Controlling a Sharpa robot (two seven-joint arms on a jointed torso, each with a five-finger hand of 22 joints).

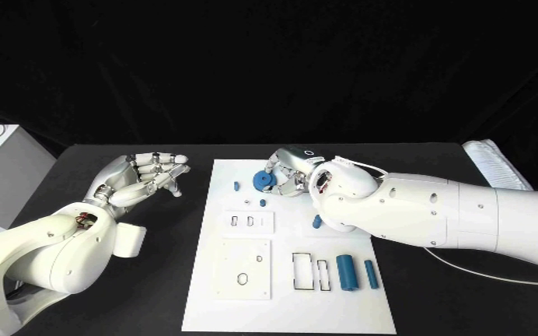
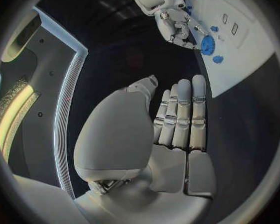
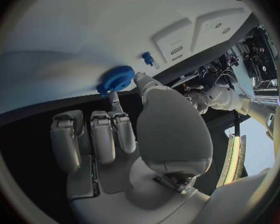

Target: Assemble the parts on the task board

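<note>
Black table [image 1: 134, 289], white task board [image 1: 281, 305] at centre frame.
Right hand [image 1: 294, 171] over board's upper edge, pinching blue gear [image 1: 263, 181] between thumb and fingertip; left hand [image 1: 140, 178] at left of frame beside board, holding nothing, fingers spread slightly. Blue cylinder [image 1: 347, 272] and slimmer blue pin [image 1: 371, 272] lying lower right on board.

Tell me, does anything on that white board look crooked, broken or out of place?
Nothing stands out. The white task board lies flat, the blue cylinders rest neatly near its front edge, and the right hand pinches a round blue gear above the far end.
</note>
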